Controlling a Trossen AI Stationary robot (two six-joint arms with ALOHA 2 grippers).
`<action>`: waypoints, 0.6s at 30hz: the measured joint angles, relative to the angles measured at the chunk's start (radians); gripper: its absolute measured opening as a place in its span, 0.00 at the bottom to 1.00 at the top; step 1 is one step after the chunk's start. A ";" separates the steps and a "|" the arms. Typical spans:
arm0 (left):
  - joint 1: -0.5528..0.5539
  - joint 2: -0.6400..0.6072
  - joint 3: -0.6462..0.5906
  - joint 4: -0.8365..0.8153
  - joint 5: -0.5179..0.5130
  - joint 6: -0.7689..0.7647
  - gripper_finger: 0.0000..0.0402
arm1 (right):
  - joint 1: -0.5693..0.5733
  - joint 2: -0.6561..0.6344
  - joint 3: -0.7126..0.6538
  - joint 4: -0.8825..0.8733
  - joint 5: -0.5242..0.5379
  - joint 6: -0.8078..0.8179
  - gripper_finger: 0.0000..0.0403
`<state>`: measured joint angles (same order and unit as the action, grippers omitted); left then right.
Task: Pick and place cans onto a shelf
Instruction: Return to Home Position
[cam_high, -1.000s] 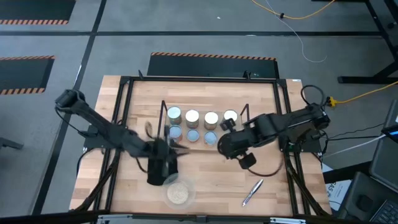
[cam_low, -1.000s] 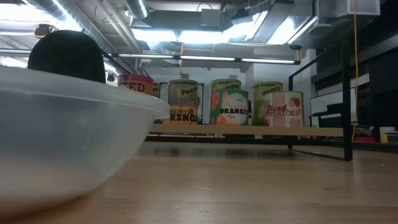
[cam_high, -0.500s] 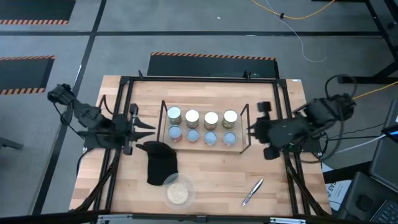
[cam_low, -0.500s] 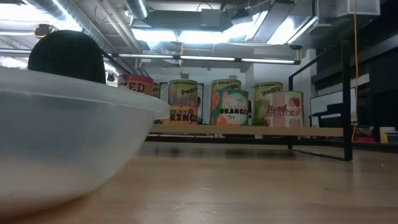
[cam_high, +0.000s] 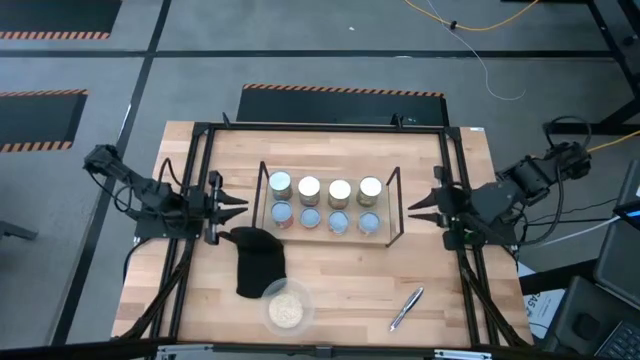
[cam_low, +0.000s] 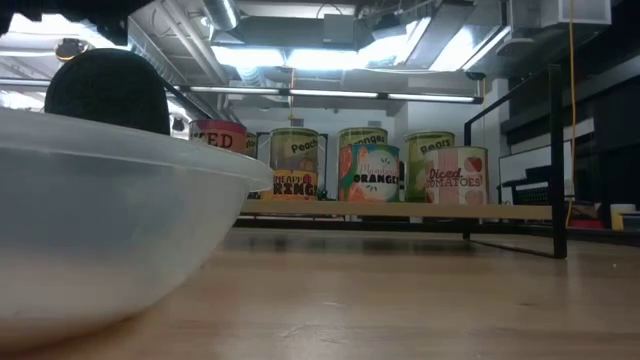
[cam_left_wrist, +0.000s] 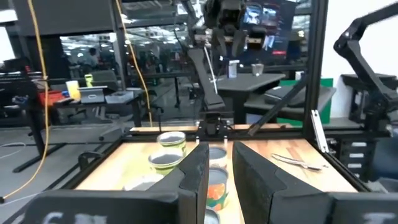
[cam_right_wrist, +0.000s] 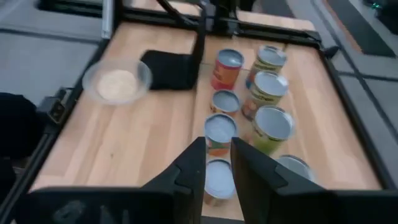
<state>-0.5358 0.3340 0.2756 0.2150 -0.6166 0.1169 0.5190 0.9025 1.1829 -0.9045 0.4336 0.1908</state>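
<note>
A: Tabletop (cam_high: 340, 270), material?
B: Light wooden planks, smooth, boxed by a black metal frame (cam_high: 320, 127).

A: Nearest items?
B: One bowl (cam_high: 288, 311), round, clear plastic, holding pale grains. One pen (cam_high: 406, 308), slim and silver, lying to its right. One oven mitt, black, soft and smooth, touching the bowl's far rim.

A: Beyond those?
B: One shelf (cam_high: 393, 212), thin black wire with light boards. Eight cans (cam_high: 309, 188) stand on it, small cylinders in two rows of four. Nearer row has pale blue tops, farther row silvery or cream. Glossy printed labels, one reading "Diced Tomatoes" (cam_low: 455, 176).

A: Arms?
B: Left gripper (cam_high: 238, 204) hangs off the shelf's left end, right gripper (cam_high: 415, 207) off its right end. Both are apart from the cans. Each has dark fingers parted by a slim gap, holding nothing.
</note>
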 joint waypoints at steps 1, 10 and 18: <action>0.006 -0.013 -0.015 0.008 0.001 0.000 0.16 | -0.004 -0.034 -0.042 0.037 -0.030 -0.011 0.20; 0.095 -0.112 -0.149 0.090 0.060 0.009 0.16 | -0.031 -0.329 -0.394 0.396 -0.171 -0.084 0.20; 0.232 -0.156 -0.256 0.307 0.169 0.161 0.16 | -0.048 -0.533 -0.619 0.614 -0.183 -0.157 0.20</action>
<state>-0.3043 0.1778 0.0192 0.5217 -0.4479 0.2780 0.4712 0.3691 0.5641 -0.2904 0.2510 0.0341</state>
